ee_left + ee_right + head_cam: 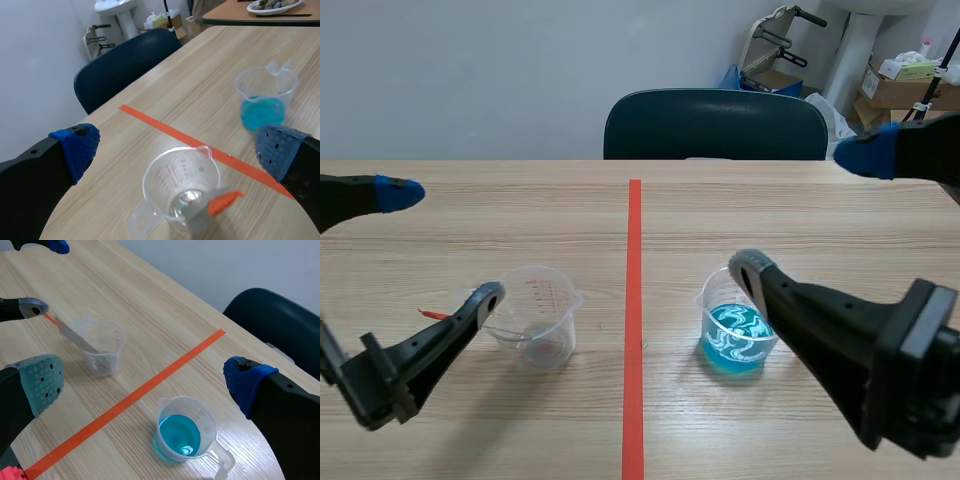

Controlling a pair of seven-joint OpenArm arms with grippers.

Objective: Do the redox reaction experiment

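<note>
A: Where is the metal piece?

B: The thin grey metal strip with an orange-red end (72, 334) leans inside the clear plastic measuring cup (535, 315), left of the orange-red tape line (634, 330). Its long axis slants from the cup's floor up over the rim, with the coloured end pointing out toward the left arm's side.

A: And the 2 grippers?

B: The left gripper (445, 245) is spread wide and holds nothing. Its lower finger sits just beside the strip's raised end. The right gripper (805, 212) is spread too and empty, with both fingers well above the rim of the clear plastic cup of blue liquid (735, 335).

A: Which arm should take the strip?

B: The left, I'd judge. It is far nearer, and the free end points its way. The blue cup stands apart, across the line to the right, so the strip would have to cross over.
</note>
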